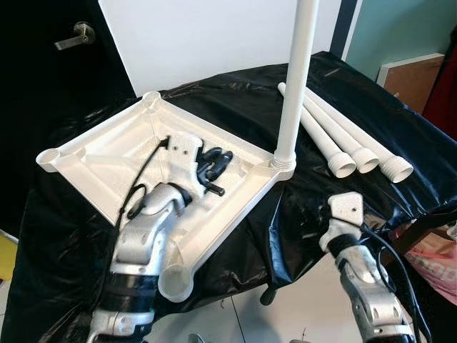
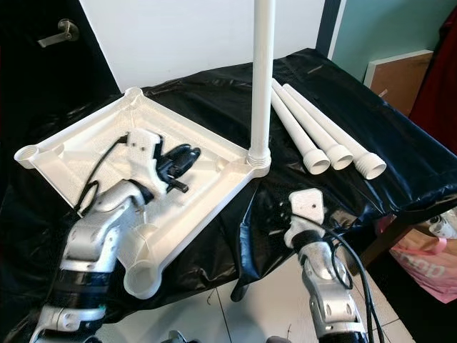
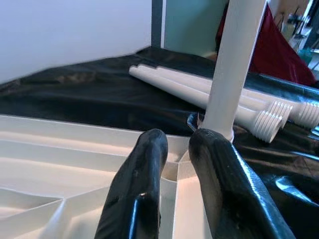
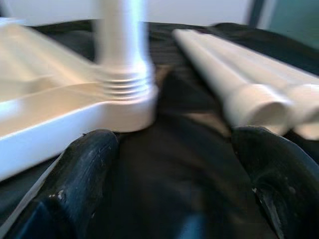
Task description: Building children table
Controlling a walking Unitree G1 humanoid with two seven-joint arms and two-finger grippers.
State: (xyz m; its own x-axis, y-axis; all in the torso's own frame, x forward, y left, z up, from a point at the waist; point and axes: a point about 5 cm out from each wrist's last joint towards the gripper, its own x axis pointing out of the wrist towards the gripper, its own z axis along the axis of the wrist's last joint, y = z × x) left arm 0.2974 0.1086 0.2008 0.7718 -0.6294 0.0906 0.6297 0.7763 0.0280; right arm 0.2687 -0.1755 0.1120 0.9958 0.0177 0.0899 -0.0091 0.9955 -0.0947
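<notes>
White tabletop lies upside down on the surface, which is draped in black sheeting; ribbed underside faces up. It sits toward the robot's left, one corner socket overhanging the near edge.

One white leg stands upright, seated in the tabletop's right-hand corner socket; threaded collar visible at its base in the right wrist view. Three loose legs lie side by side on the sheeting just right of the standing leg, touching one another, open ends toward the robot.

Left gripper is above the upturned tabletop, near its centre, pointing toward the standing leg. Its fingers are nearly together with a narrow gap between them, holding nothing.

Right gripper is low at the near edge of the surface, aimed at the base of the standing leg and the ends of the loose legs. Fingers spread wide apart, nothing between them but black sheeting.

Background: dark door with lever handle at far left, white wall behind.
</notes>
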